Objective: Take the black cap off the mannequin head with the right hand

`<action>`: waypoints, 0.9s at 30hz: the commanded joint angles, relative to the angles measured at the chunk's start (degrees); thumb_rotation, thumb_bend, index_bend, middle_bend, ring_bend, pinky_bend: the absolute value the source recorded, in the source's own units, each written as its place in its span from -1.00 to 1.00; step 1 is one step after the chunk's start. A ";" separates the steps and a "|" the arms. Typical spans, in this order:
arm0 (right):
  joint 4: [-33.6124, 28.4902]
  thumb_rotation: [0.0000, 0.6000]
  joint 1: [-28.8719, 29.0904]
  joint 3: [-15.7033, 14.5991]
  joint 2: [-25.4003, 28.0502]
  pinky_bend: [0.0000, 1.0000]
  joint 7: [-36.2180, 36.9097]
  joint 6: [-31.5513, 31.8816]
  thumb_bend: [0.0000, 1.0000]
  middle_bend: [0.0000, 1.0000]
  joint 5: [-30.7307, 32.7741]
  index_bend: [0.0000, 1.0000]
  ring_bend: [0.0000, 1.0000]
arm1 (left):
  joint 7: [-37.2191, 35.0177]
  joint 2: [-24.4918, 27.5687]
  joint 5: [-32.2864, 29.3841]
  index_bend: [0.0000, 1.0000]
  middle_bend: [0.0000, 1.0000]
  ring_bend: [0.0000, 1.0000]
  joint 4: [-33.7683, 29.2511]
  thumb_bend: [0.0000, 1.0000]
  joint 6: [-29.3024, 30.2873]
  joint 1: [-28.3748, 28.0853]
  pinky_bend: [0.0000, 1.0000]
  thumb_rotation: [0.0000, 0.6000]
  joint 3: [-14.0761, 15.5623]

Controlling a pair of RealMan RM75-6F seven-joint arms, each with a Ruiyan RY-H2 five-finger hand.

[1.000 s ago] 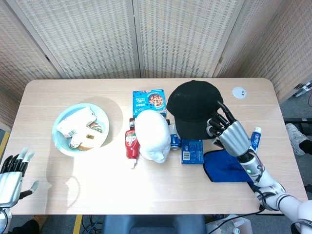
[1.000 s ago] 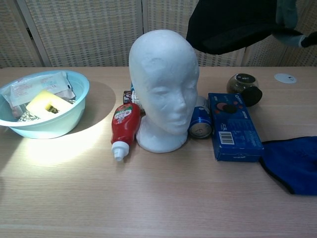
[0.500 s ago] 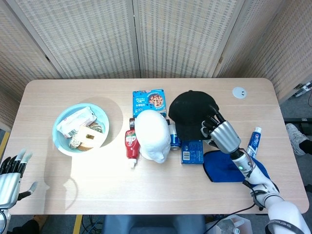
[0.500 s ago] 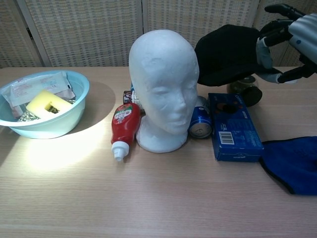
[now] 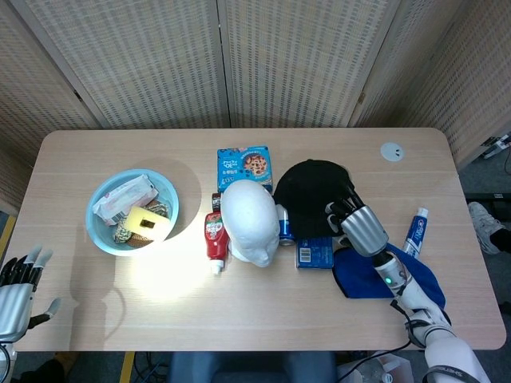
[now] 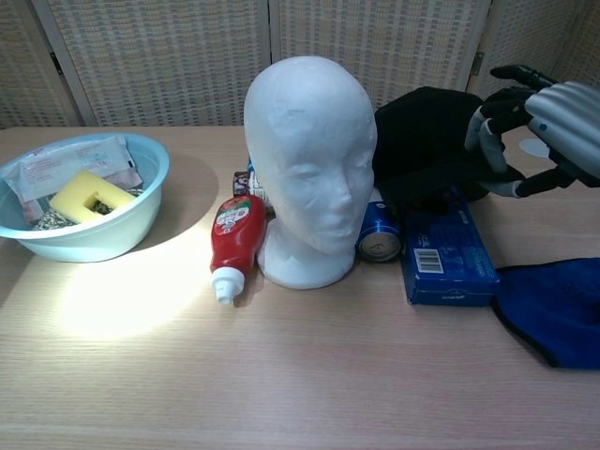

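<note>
Head view, from the left: the left hand (image 5: 16,289) sits at the near-left edge of the surface (image 5: 120,303), fingers apart and holding nothing, much as it did a second ago. The light blue bowl (image 5: 102,198) of packets, the red ketchup bottle (image 5: 213,235) and the bare white mannequin head (image 5: 250,221) have not moved. Compared with a second ago, the black cap (image 5: 307,190) has come down but is still above the surface, just right of the mannequin head, partly over the blue box (image 5: 314,252). The right hand (image 5: 357,224) has lowered with it; its fingers curl over the cap's right edge, still touching it, though a firm grip cannot be told. A blue cloth (image 5: 375,275) lies under the right forearm, a toothpaste tube (image 5: 413,231) beside it. Behind the pale wooden surface stand woven folding screens (image 5: 160,56).
</note>
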 commanded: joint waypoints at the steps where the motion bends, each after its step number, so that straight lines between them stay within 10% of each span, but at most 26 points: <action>1: -4.49 1.00 -1.11 0.54 1.01 -0.85 -2.02 -0.37 -1.00 -0.46 1.48 0.03 -0.74 | 0.03 0.03 0.06 -0.92 -0.97 -0.84 -0.08 -0.51 -0.14 -0.11 -0.94 1.00 0.01; 11: -24.17 1.00 -3.82 -1.60 8.95 -1.00 -13.12 -4.22 -1.00 -0.97 1.85 -0.99 -1.00 | -0.27 0.04 0.29 -0.92 -0.99 -0.84 0.01 -0.51 0.24 0.14 -0.94 1.00 0.10; 27: -45.19 1.00 -6.81 -4.81 20.24 -1.00 -29.76 -6.35 -1.00 -1.00 -0.83 -1.00 -1.00 | -0.44 0.10 0.52 -0.92 -0.99 -0.84 0.07 -0.51 0.22 0.16 -0.94 1.00 0.12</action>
